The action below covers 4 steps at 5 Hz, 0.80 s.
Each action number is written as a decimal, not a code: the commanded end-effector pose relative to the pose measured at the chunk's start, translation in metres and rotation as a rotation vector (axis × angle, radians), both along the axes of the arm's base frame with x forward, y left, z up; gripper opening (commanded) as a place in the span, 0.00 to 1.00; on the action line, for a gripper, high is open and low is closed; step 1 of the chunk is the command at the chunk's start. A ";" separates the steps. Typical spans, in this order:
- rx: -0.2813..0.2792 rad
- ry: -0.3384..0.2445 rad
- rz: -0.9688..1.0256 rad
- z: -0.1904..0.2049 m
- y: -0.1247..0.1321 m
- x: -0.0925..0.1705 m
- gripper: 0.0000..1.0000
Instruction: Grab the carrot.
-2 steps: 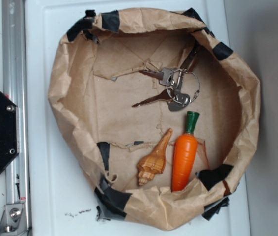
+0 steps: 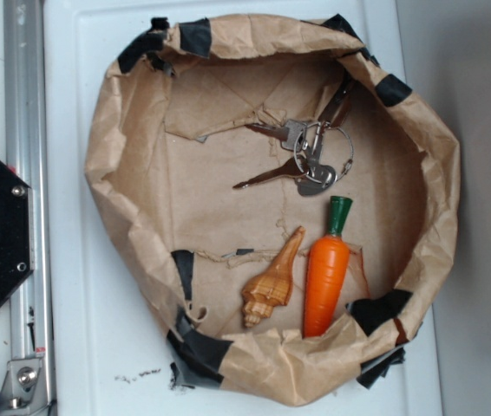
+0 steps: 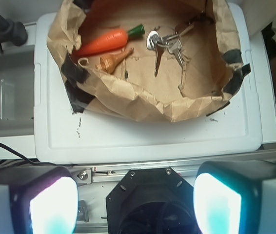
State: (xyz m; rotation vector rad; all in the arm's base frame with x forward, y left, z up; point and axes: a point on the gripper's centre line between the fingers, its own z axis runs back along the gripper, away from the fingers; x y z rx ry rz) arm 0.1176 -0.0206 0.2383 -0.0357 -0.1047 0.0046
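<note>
White tabletop (image 2: 89, 286) carries a crumpled paper-bag basket (image 2: 133, 234) where the carrot (image 2: 326, 276) lies just beside a seashell (image 2: 273, 279) under the wall, so the wide-open gripper (image 3: 135, 202), well apart, risks snagging paper or shell.

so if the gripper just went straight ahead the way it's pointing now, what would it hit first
Probably the black hexagonal base plate between the jaws of the gripper, or the white platform just beyond it; depth is unclear. The carrot lies farther off, inside the paper bag, not in that line.
</note>
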 end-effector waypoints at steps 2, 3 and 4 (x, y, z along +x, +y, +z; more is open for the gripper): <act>-0.153 -0.161 0.351 -0.089 0.022 0.114 1.00; -0.172 -0.175 0.426 -0.117 0.012 0.140 1.00; -0.158 -0.168 0.521 -0.140 -0.007 0.154 1.00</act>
